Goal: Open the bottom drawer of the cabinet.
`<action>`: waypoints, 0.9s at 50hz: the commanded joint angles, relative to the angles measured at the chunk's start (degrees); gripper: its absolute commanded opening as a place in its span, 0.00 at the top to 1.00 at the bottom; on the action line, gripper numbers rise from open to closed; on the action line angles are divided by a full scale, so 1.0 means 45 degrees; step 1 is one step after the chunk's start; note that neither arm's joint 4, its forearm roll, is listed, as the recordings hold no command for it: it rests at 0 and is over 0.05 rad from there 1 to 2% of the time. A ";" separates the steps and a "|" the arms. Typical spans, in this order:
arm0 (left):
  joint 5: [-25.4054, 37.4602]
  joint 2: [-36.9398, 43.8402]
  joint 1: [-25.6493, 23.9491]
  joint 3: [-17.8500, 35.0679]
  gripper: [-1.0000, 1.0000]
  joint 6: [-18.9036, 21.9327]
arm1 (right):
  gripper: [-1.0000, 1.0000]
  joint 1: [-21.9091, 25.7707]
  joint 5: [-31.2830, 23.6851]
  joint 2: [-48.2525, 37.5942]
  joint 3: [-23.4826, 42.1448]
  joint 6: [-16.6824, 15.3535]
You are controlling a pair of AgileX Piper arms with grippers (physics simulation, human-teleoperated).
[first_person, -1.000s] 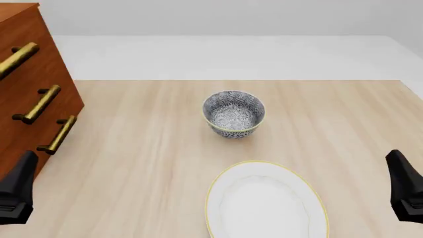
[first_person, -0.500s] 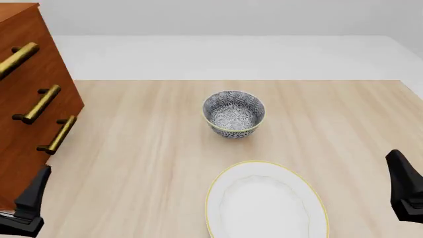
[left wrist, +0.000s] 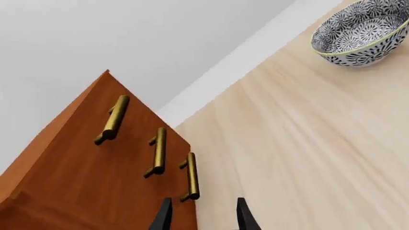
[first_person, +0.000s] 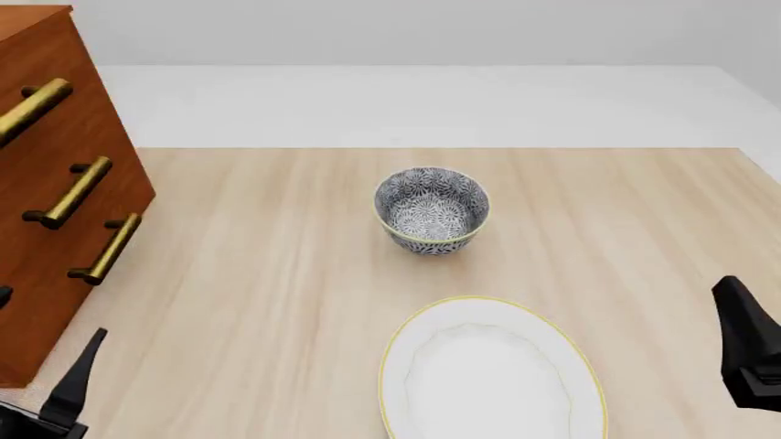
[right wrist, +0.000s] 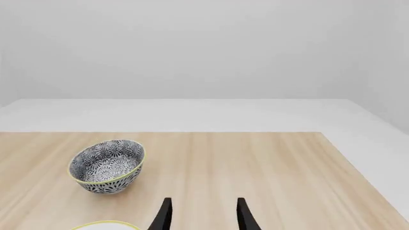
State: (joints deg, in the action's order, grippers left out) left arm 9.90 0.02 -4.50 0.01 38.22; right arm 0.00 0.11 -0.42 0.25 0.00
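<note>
The cabinet [first_person: 49, 146] is a tall reddish-brown chest at the table's left edge, with three brass bar handles. The bottom drawer [first_person: 58, 291] is shut flush, and its handle [first_person: 108, 247] is the lowest of the three. My left gripper [first_person: 51, 329] hangs open near the cabinet's front lower corner, apart from it. In the left wrist view the open left gripper [left wrist: 203, 218] points at the cabinet [left wrist: 96, 182], with the lowest handle [left wrist: 191, 176] just beyond one fingertip. My right gripper [first_person: 744, 352] is open at the right edge and holds nothing; the right wrist view shows the gripper [right wrist: 203, 218] over bare table.
A patterned blue-white bowl [first_person: 431, 208] stands mid-table and also shows as the bowl [left wrist: 361, 33] and the bowl [right wrist: 107, 165] in the wrist views. A white gold-rimmed plate [first_person: 488, 370] lies at the near edge between the arms.
My left gripper has dropped lower toward the near edge and turned to face the cabinet. The right gripper, drawer, bowl and plate have not moved.
</note>
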 commanded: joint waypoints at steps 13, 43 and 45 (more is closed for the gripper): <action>0.0883 0.0003 0.0172 -0.0002 0.00 0.2466 | 0.00 0.0002 0.0000 0.0000 0.0000 -0.0001; -0.2969 0.4446 0.1001 -0.0002 0.00 0.4610 | 0.00 -0.0003 0.0000 -0.0001 0.0000 -0.0001; -0.4145 0.5656 0.0984 -0.0002 0.00 0.4623 | 0.00 0.0002 0.0000 0.0000 0.0000 -0.0001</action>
State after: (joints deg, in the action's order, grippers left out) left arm 6.93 9.01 -0.58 0.00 57.32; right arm 0.00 0.11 -0.42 0.25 -0.01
